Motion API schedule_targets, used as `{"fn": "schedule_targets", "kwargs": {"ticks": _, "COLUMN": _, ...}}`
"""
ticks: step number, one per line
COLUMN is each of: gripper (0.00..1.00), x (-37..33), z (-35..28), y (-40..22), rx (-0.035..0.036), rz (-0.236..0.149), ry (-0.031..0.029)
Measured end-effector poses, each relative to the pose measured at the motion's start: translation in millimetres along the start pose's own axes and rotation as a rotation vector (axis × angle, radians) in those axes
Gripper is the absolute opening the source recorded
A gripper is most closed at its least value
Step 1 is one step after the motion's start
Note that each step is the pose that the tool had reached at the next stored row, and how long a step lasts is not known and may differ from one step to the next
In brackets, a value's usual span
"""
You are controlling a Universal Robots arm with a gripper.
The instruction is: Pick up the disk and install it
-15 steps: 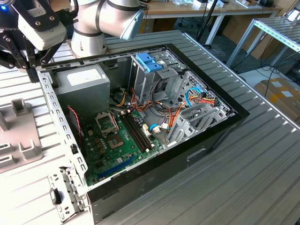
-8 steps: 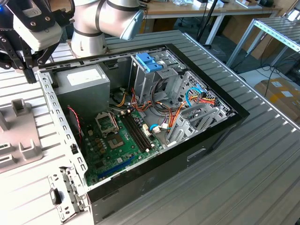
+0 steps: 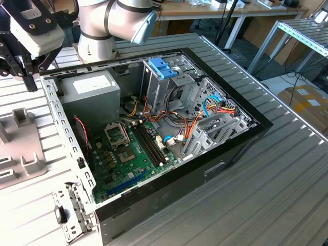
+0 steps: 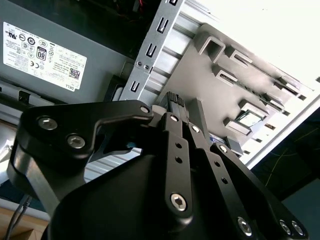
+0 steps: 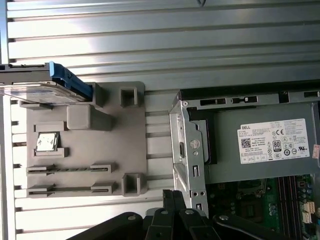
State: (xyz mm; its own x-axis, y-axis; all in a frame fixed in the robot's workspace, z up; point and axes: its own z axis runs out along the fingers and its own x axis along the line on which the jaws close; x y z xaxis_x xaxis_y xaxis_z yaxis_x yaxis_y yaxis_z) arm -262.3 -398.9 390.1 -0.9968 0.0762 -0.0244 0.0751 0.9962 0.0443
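Note:
The disk is a flat silver-grey drive with blue plastic tabs at its edge. It rests at one end of a grey holder plate on the slatted table, beside the open computer case. My gripper hangs just outside the case's metal side rail, close to the power-supply box and well apart from the disk. Its black fingers stand together, shut on nothing, as the second wrist view also shows. In the exterior view the gripper sits at the far left, beside the case corner.
The open case holds a grey power-supply box, a green motherboard, bundled cables and a metal cage with light-blue handles. A small silver chip lies in the holder plate. A loose bracket lies by the case front.

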Motion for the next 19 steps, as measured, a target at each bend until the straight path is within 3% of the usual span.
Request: {"fn": "schedule_targets", "kwargs": {"ticks": 19, "gripper": 0.11, "x": 9.5, "z": 0.2, "y": -0.7, "rx": -0.0001, "rz": 0.0, "ry": -0.0001}}
